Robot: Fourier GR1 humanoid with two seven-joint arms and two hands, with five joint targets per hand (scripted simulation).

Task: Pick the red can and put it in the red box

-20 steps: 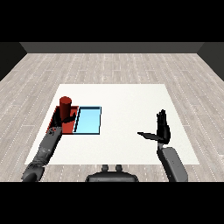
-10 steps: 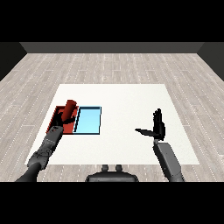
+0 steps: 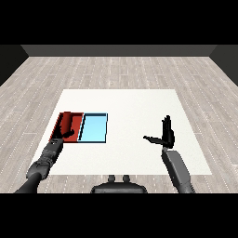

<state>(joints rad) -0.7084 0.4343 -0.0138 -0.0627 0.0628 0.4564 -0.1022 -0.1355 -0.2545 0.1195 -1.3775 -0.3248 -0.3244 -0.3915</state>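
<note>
The red can [image 3: 69,121] lies low inside the red tray [image 3: 77,134] at the table's left, its far end close to the tray's back wall. My left hand [image 3: 63,136] rests at the tray's near edge, just behind the can, with its fingers relaxed and its thumb spread to the right; it looks open and no longer wrapped round the can. My right hand [image 3: 166,135] hovers over the table's right side, far from both trays, open with fingers pointing up and thumb out to the left.
The light blue tray [image 3: 94,128] lies against the red tray's right side and holds nothing. The white table [image 3: 135,107] extends around the trays, with grey wooden floor beyond its edges.
The can, held upright over the red tray a second ago, has gone down into the tray. My left hand has come off it. The right hand rose slightly.
</note>
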